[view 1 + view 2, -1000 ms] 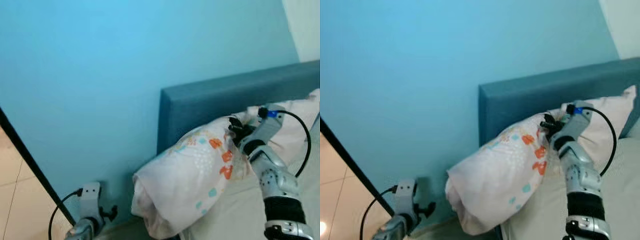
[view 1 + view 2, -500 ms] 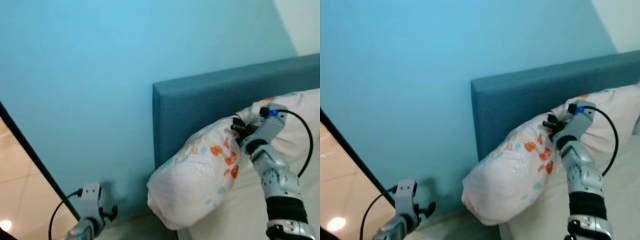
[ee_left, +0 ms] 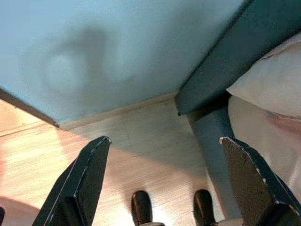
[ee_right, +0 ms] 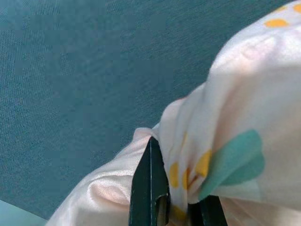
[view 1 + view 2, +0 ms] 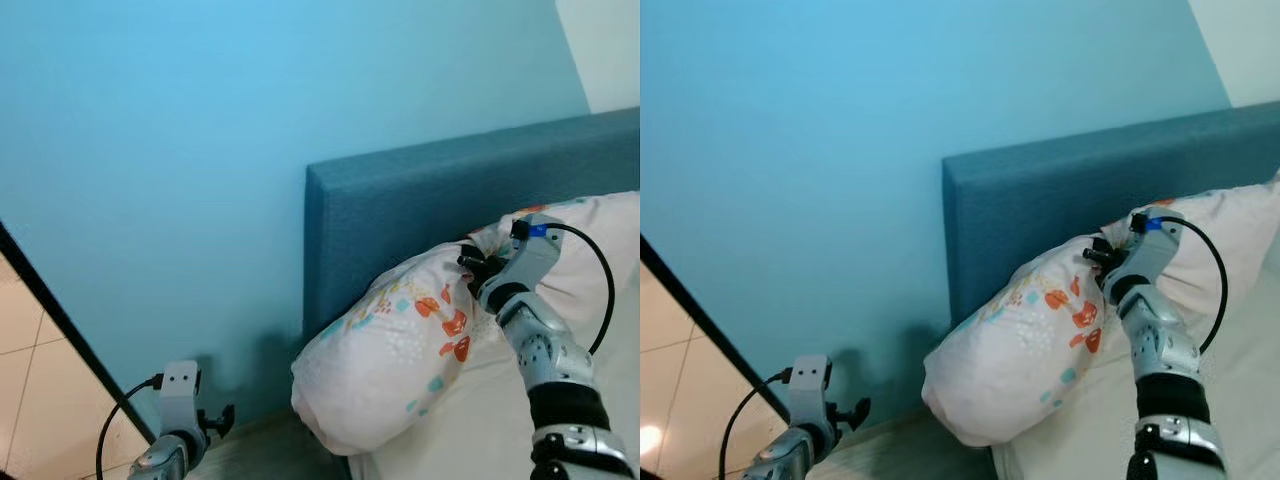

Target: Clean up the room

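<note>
Right end effector [image 4: 181, 207] clenched on a bunched fold of the white pillow with orange, teal and yellow printed patches [image 5: 400, 350], black fingers [image 4: 150, 188] pinching cloth at the pillow's upper end, close against the dark teal upholstered headboard [image 5: 430, 210]. Pillow lying at a slant on the pale cream bed sheet [image 5: 470, 420], lower end bulging out past the corner of the bed, upper end raised toward the headboard under the grip. Right silver arm [image 5: 545, 350] reaching up from the bottom edge of the head views, a black cable [image 5: 605, 290] looping from the wrist. Pale pink pillow [image 5: 600, 235] cloth with orange and teal patches along its top resting behind the arm against the headboard.

Left end effector [image 3: 164, 183] released, fingers spread wide apart, hanging low beside the bed over the pale tiled floor [image 3: 141, 141], near the base of the light blue wall [image 5: 200, 150]. Left silver arm [image 5: 175, 440] visible at the lower edge of the head views, with its own black cable [image 5: 115, 425]. A dark strip [image 5: 60, 330] running diagonally along the wall at the left.
</note>
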{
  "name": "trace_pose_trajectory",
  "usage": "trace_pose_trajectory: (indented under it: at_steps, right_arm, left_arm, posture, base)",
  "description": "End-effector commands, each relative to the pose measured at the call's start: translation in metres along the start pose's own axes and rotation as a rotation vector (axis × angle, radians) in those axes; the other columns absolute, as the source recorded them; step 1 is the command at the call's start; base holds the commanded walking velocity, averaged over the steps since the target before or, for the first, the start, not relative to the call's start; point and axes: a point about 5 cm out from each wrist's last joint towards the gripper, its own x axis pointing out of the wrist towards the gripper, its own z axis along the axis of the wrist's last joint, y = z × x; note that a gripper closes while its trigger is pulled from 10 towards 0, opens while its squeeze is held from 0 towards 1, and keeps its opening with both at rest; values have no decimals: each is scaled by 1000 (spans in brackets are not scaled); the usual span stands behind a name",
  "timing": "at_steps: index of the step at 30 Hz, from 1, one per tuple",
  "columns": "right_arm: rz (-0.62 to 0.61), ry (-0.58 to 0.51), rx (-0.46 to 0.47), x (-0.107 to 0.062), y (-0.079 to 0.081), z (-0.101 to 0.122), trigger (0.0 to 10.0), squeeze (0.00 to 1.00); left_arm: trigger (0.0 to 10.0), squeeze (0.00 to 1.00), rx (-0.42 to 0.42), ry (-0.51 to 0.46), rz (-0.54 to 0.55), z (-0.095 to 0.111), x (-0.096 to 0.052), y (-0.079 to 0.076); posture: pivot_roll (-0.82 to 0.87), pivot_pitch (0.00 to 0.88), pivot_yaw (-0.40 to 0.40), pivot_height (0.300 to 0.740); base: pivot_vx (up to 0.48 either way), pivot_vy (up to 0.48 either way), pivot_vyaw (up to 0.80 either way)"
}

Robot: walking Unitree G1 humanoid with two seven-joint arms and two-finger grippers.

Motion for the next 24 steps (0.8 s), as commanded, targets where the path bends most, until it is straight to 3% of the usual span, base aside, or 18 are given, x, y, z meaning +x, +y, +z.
trace_pose_trajectory:
  at_steps: [1, 3, 4, 5, 6, 9, 13, 15, 16, 17, 20, 22, 23, 24]
  right_arm:
    - [-53, -99, -6, 2, -18, 26, 10000, 0]
    - [-53, -99, -6, 2, -18, 26, 10000, 0]
    - [-94, -119, 25, 2, -32, 35, 10000, 0]
    - [-94, -119, 25, 2, -32, 35, 10000, 0]
    - [-123, -148, 80, 0, -45, 44, 10000, 0]
    - [-128, -191, 137, -2, -56, 56, 10000, 0]
    - [-118, -218, 158, -2, -58, 64, 10000, 0]
    - [-106, -298, 246, -5, -65, 81, 10000, 0]
    - [-106, -298, 246, -5, -65, 81, 10000, 0]
    - [-103, -333, 310, -8, -71, 85, 10000, 0]
    - [-123, -340, 381, -13, -81, 77, 10000, 0]
    - [-162, -294, 372, -15, -87, 63, 10000, 0]
    - [-216, -215, 339, -19, -93, 45, 10000, 0]
    - [-216, -215, 339, -19, -93, 45, 10000, 0]
  left_arm:
    - [10000, 0, 31, -5, -16, -3, -3, 4]
    - [10000, 0, 31, -5, -16, -3, -3, 4]
    - [10000, 0, 49, -16, -24, -3, -5, 7]
    - [10000, 0, 49, -16, -24, -3, -5, 7]
    - [10000, 0, 69, -22, -31, -4, -8, 11]
    - [10000, 0, 98, -27, -34, -7, -13, 19]
    - [10000, 0, 104, -32, -31, -7, -15, 23]
    - [10000, 0, 117, -47, -31, -8, -20, 29]
    - [10000, 0, 117, -47, -31, -8, -20, 29]
    - [10000, 0, 131, -50, -36, -11, -23, 31]
    - [10000, 0, 156, -50, -46, -16, -29, 34]
    - [10000, 0, 165, -49, -51, -20, -32, 35]
    - [10000, 0, 172, -44, -52, -24, -37, 37]
    - [10000, 0, 172, -44, -52, -24, -37, 37]
  posture:
    - [11, 57, -31, 740]
    - [11, 57, -31, 740]
    - [19, 73, -28, 740]
    - [19, 73, -28, 740]
    - [37, 109, -21, 740]
    - [51, 128, -20, 740]
    - [68, 159, -15, 740]
    - [93, 205, -11, 740]
    - [93, 205, -11, 740]
    - [103, 218, -12, 740]
    - [114, 240, -9, 740]
    - [119, 254, -5, 740]
    - [130, 275, -2, 740]
    - [130, 275, -2, 740]
  base:
    - [0, 0, 0]
    - [0, 0, 0]
    - [0, 0, 0]
    - [0, 0, 0]
    - [0, 0, 0]
    - [0, 0, 0]
    - [0, 0, 0]
    - [0, 0, 0]
    - [0, 0, 0]
    - [0, 0, 0]
    - [0, 0, 0]
    - [0, 0, 0]
    - [0, 0, 0]
    - [0, 0, 0]
